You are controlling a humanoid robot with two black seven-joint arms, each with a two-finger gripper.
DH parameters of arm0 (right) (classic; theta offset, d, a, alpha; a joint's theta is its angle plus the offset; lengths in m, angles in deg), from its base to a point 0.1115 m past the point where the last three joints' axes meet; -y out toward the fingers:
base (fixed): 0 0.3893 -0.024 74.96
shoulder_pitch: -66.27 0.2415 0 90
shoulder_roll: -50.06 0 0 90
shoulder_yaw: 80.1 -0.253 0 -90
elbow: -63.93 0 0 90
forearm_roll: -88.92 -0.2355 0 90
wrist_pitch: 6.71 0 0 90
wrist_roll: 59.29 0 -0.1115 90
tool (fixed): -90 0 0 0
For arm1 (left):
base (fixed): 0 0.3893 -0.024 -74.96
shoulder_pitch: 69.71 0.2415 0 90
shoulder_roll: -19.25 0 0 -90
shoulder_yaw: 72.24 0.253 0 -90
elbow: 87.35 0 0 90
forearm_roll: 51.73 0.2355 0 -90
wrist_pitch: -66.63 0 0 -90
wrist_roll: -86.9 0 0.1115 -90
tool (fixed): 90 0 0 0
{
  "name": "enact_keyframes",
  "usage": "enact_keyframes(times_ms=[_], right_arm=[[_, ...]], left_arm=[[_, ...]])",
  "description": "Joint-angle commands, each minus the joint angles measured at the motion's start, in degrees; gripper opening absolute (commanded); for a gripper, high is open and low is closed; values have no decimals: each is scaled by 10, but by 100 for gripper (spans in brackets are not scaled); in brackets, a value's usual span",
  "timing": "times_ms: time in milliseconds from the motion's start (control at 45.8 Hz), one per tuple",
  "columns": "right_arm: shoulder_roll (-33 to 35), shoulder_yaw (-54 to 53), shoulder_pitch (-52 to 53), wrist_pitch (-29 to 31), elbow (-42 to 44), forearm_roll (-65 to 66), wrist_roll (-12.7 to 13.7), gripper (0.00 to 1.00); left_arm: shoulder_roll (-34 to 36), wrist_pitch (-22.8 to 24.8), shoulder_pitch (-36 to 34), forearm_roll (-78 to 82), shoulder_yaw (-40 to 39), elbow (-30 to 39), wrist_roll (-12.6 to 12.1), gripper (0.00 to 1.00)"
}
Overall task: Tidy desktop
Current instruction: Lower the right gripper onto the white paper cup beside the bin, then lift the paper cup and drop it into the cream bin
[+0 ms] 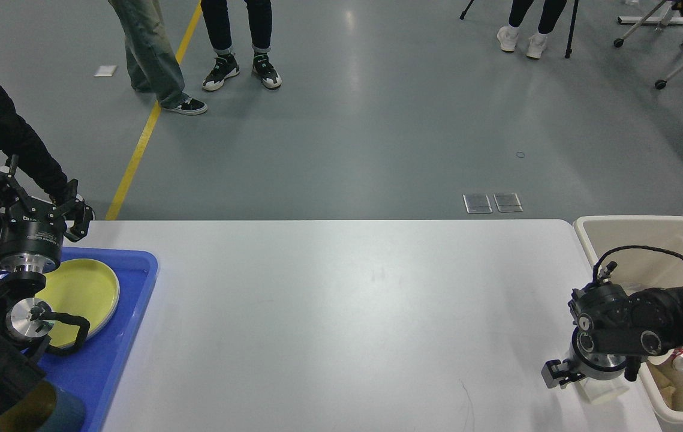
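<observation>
Right gripper [581, 384] sits low over the paper cup [608, 391] near the desktop's [341, 312] right edge, beside the bin [617, 231]; I can't tell how its fingers stand. Left gripper [32, 204] hangs spread apart above the blue tray [131, 300], which holds a yellow plate [83, 288].

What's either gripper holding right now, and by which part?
Left gripper: open, nothing held. Right gripper is down over the paper cup, hiding most of it; a grasp cannot be told.
</observation>
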Motion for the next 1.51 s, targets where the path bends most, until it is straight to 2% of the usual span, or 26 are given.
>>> enact_keyframes(times_ms=[0,197,284,415,437,503,525,590,656,962,1158,1486], right_arm=[[-7,15,-10,-21,10,6,1,100],[-9,28,-9,-41,6,7,1,95],[-9,28,-8,-42,3,7,1,77],[-8,25,-4,-42,1,9,0,64],[-8,25,-3,-42,0,9,0,56],[-7,28,-1,-41,-5,8,1,24],[-7,29,-1,-41,-5,9,1,17],[-8,27,4,-41,-8,8,1,11],[-7,26,13,-41,-19,8,1,0],[57,22,145,-38,-147,8,3,0],[133,9,280,-37,-226,7,3,0],[254,-43,508,-34,-248,-10,2,0]], left_arm=[[0,0,0,0,1,0,0,96],[0,0,0,0,1,0,0,96],[0,1,0,0,0,0,0,96],[0,0,0,0,0,0,0,96],[0,0,0,0,1,0,0,96],[0,0,0,0,1,0,0,96],[0,0,0,0,1,0,0,96],[0,0,0,0,1,0,0,96],[0,0,0,0,1,0,0,96],[0,0,0,0,1,0,0,96],[0,1,1,0,1,0,0,96],[0,0,0,0,1,0,0,96]])
